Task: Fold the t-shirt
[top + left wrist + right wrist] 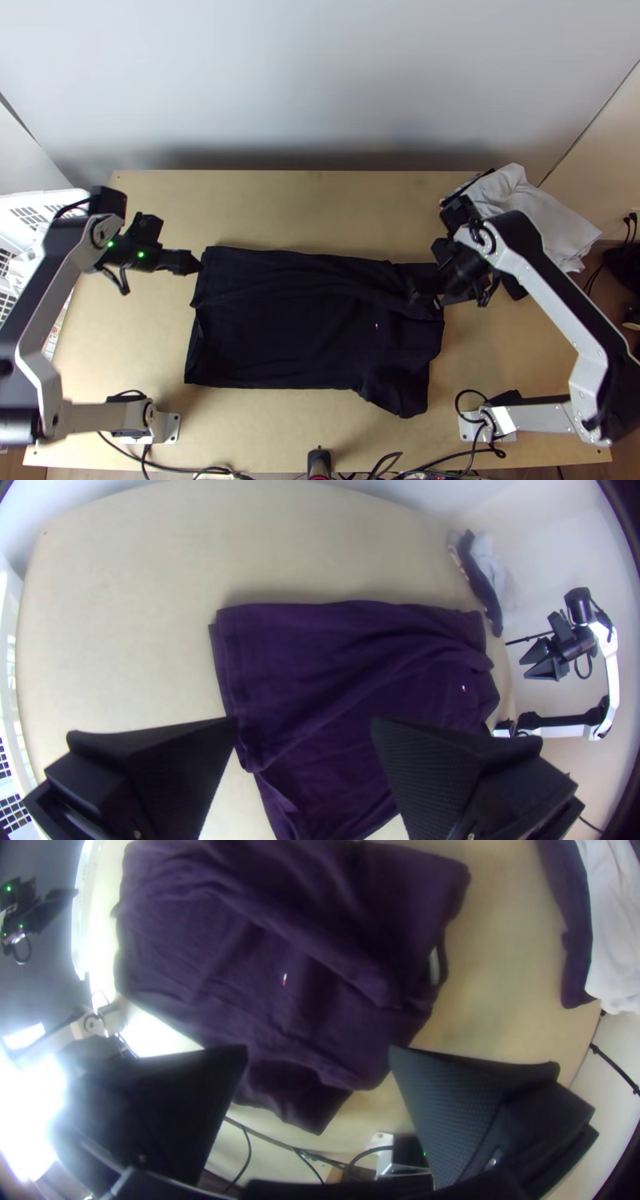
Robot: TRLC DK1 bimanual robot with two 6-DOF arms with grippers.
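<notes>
- We find the dark, soft fabric t-shirt [280, 344] in the middle of the light wooden table [320, 204], its far side folded over toward the near side in a long strip.
- We see a sleeve poking out toward the near edge at the shirt's right end, a small pale and red mark on the chest, and soft creases along the fold.
- We have the left gripper [194, 262] at the shirt's left edge, near its far corner, with its wide black fingers spread well apart and nothing between them.
- We have the right gripper [424, 296] over the shirt's right end, its fingers also spread, pinching no cloth.
- We make out a rumpled white cloth [532, 212] with a dark cloth [567, 927] beside it at the table's far right corner.
- We see a white plastic basket with a grid of slots [40, 200] at the left.
</notes>
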